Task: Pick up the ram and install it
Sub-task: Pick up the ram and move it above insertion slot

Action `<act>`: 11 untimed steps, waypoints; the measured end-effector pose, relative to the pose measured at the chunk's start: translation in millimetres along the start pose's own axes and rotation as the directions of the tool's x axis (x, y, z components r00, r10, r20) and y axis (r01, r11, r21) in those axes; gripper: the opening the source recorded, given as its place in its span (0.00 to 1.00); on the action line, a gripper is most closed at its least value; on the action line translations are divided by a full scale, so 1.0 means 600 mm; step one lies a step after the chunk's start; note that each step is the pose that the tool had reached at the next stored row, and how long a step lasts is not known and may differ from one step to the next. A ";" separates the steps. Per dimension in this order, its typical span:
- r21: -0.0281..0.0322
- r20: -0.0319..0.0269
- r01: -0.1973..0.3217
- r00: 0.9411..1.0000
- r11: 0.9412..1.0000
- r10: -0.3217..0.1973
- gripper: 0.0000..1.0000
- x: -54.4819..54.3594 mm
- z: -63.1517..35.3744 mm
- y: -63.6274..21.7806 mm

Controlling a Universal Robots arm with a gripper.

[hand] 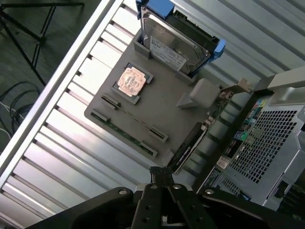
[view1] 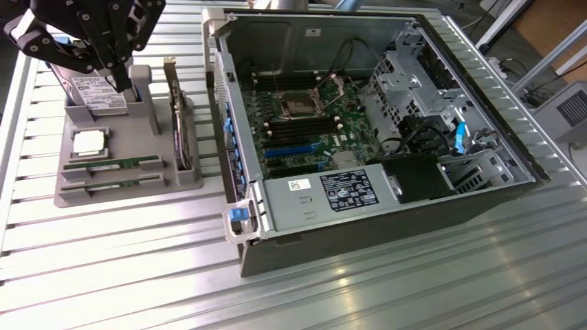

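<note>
Two slim green ram sticks point(view1: 112, 163) lie side by side in the slots of a grey holder point(view1: 137, 196) on the exterior view's left; the wrist view sees them edge-on as thin lines point(hand: 135, 118). My black gripper point(view1: 120, 84) hangs above the far end of that holder, over the hard drive point(view1: 96, 93), well clear of the ram. Its fingertips point(hand: 162, 172) are pressed together with nothing between them. The open computer case point(view1: 367, 117) lies to the exterior view's right, with black memory slots point(view1: 298, 128) on its motherboard.
The holder also carries a square CPU chip point(view1: 88, 141) and an upright expansion card point(view1: 181, 120) beside a grey post point(view1: 142, 86). A power supply point(view1: 335, 192) fills the case's near end. Everything rests on a ribbed metal table point(view1: 137, 275).
</note>
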State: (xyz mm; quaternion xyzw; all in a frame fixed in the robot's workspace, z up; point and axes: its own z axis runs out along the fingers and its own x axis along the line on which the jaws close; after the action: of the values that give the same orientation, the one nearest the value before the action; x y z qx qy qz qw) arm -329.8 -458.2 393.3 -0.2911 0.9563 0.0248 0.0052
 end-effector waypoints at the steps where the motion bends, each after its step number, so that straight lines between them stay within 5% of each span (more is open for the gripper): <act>1: 0.000 0.000 0.005 1.000 1.000 -0.005 0.10 0.000 0.000 0.000; 11: -0.002 -0.004 0.084 0.996 0.996 -0.084 0.10 0.000 0.000 0.000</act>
State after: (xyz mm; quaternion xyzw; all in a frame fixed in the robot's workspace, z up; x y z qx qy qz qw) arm -329.8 -458.3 393.3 -0.3309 0.9433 0.0250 0.0042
